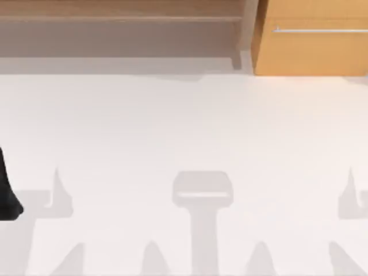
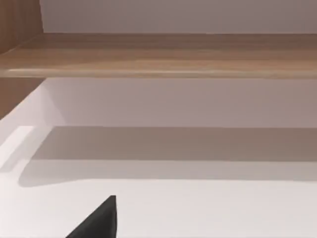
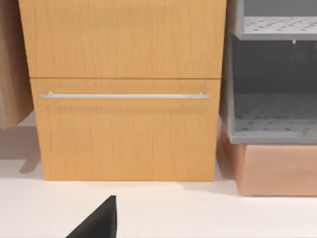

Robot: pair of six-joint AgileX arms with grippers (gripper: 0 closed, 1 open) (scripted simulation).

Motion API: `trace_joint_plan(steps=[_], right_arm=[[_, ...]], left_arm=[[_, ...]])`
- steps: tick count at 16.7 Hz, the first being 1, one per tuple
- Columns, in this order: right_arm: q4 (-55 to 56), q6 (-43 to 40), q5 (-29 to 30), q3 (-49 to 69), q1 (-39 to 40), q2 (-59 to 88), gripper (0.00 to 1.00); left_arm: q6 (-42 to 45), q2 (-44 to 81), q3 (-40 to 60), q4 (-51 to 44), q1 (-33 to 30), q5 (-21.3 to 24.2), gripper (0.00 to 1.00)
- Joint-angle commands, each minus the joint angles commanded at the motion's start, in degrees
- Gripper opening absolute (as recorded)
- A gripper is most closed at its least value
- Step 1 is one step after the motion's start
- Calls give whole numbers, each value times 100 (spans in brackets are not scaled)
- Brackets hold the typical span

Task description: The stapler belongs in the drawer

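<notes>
drawer [image 3: 126, 134] shut | handle [image 3: 124, 95] horizontal | table [image 1: 184, 132] back right

place: simulated office-like storage bench | cues: white table [image 1: 184, 126]; wooden drawer [image 3: 126, 131]; open shelf [image 1: 121, 29]; grey rack [image 3: 272, 79]

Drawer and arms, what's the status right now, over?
Drawer shut, silver handle free. Left arm parked at table's left edge. No stapler seen. Brown shelf unit beside the drawer, nothing blocking its front.

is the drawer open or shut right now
Shut. In the right wrist view the drawer front sits flush under the panel above it, its silver handle across the face, and no white inner walls show.
</notes>
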Motion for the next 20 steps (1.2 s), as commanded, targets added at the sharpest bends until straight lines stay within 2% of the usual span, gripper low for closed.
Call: trace_joint_plan(steps=[4,8,13,20], right_arm=[[73,-115,-9,52,38,168,100],[547,-797,1,391,195,1155,100],[1676,-2301,148,1220,419,3302,100],[3827,-4964,516,2812,718,7099,100]], left_arm=[[0,0,0,0,0,0,100],[0,0,0,0,0,0,100],[0,0,0,0,0,0,100],[0,0,0,0,0,0,100]])
